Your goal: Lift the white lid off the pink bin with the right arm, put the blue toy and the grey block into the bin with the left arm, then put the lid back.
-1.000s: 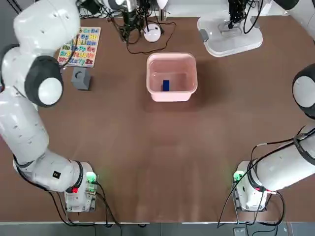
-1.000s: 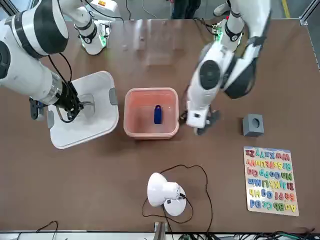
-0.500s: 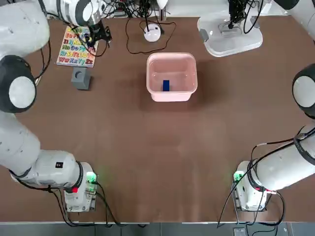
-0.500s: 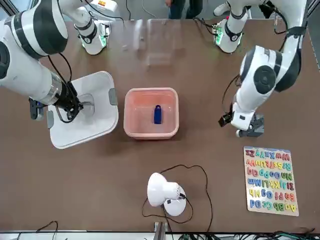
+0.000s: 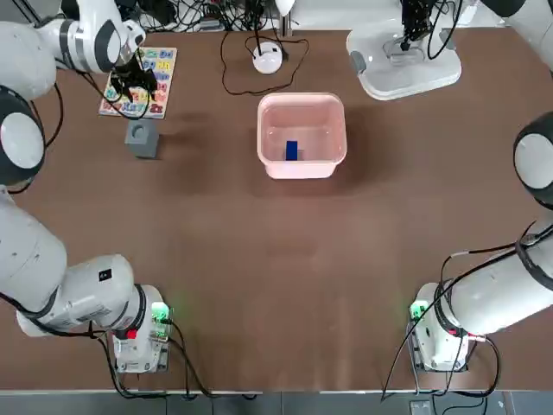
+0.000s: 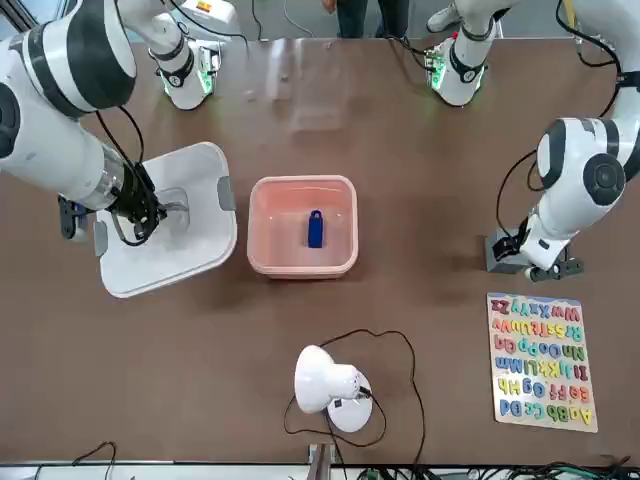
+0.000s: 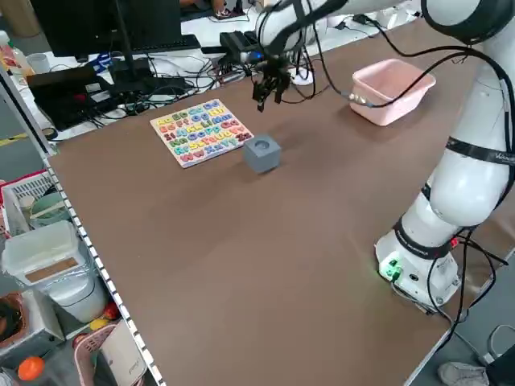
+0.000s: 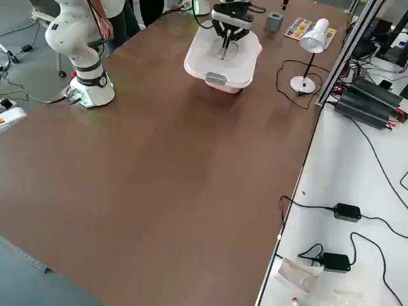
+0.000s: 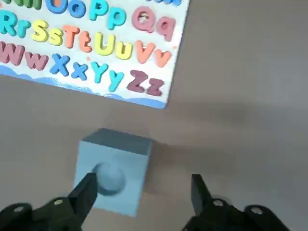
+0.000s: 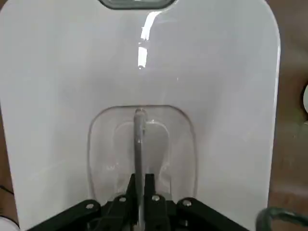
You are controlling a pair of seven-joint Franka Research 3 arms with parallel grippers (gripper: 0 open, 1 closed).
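Two robot hands; the right [image 10: 143, 202] clenched on the handle of one smooth white plastic lid [image 10: 231, 96], raised off the counter [image 5: 259, 259]; the left [image 9: 143, 192] spread open above one matte cubic grey block [image 9: 113, 168]; between both hands, one pink bin [image 6: 303, 260] holding one small oblong blue toy [image 6: 315, 229].

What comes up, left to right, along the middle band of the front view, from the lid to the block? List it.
The white lid → the pink bin, with the blue toy inside it → the grey block, partly behind the left arm's gripper.
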